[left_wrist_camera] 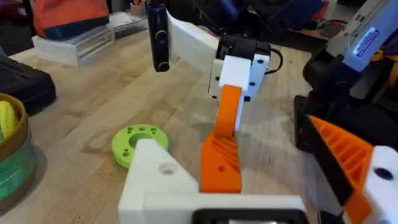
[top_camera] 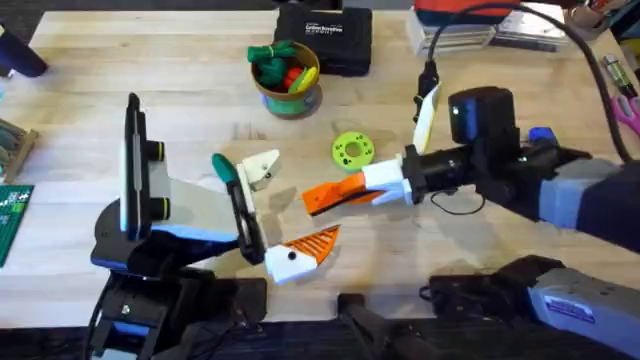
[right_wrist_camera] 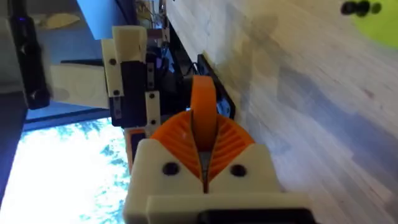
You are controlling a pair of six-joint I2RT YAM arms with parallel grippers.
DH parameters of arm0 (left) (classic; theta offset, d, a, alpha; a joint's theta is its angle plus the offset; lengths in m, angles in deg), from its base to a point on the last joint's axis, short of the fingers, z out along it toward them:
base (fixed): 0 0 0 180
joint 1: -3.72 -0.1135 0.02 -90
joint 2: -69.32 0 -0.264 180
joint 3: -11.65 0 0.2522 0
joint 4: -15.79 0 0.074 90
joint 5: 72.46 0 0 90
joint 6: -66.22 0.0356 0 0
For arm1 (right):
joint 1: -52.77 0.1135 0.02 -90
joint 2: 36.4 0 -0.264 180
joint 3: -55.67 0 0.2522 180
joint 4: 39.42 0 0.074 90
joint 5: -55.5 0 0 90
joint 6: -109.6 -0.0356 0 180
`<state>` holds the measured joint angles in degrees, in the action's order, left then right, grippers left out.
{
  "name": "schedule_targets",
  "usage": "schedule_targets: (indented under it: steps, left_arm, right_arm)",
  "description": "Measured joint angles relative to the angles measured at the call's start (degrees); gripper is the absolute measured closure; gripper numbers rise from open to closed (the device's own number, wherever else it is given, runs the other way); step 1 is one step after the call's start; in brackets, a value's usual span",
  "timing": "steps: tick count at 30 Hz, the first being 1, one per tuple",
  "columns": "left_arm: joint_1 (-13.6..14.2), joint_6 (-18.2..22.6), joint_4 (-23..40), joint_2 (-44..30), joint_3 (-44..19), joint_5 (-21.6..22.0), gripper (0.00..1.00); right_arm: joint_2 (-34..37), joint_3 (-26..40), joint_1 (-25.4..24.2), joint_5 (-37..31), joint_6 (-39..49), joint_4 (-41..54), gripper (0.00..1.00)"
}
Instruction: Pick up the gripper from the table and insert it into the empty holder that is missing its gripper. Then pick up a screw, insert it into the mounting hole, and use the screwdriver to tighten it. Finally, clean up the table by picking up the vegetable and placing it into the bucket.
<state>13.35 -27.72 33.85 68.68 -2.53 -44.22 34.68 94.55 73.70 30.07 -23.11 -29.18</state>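
Note:
My right gripper is shut on the orange ribbed gripper, holding it low over the table. In the right wrist view its pads clamp that gripper on edge. My left gripper stands open: one finger is the bare white holder, the other carries an orange wedge. The held gripper hangs beside the holder, and I cannot tell if they touch. The yellow bucket holds green, red and yellow vegetable pieces. Something bright blue, perhaps the screwdriver, peeks from behind the right arm.
A flat green disc with holes lies just beyond the grippers. A black case sits at the far edge behind the bucket. Boxes and cables crowd the far right corner. A green circuit board lies at the left edge.

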Motion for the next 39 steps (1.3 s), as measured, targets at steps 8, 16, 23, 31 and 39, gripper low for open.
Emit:
schedule_targets:
  steps: [8, 16, 23, 31, 39]
  left_arm:
    - [0.0, 0.0, 0.0, 0.0, 0.0, 0.0, 0.015]
    - [0.0, 0.0, 0.0, 0.0, 0.0, 0.0, 0.015]
    - [0.0, 0.0, 0.0, 0.0, 0.0, 0.7, 0.015]
    - [0.0, 0.1, -0.1, 0.0, 0.0, 1.2, 0.015]
    - [-0.3, -1.7, 0.7, 0.0, 0.1, 2.8, 0.015]
  right_arm:
    - [-8.9, -2.2, 0.0, -4.9, -9.9, -10.4, 0.988]
    - [-6.9, -2.2, 4.8, -9.6, -20.3, -21.1, 0.989]
    - [-3.9, -2.4, 7.7, -10.5, -25.5, -28.9, 0.989]
    - [-1.2, -2.4, 8.9, -11.7, -29.5, -33.6, 0.989]
    - [6.4, -2.3, 11.4, -14.1, -29.9, -42.2, 0.990]
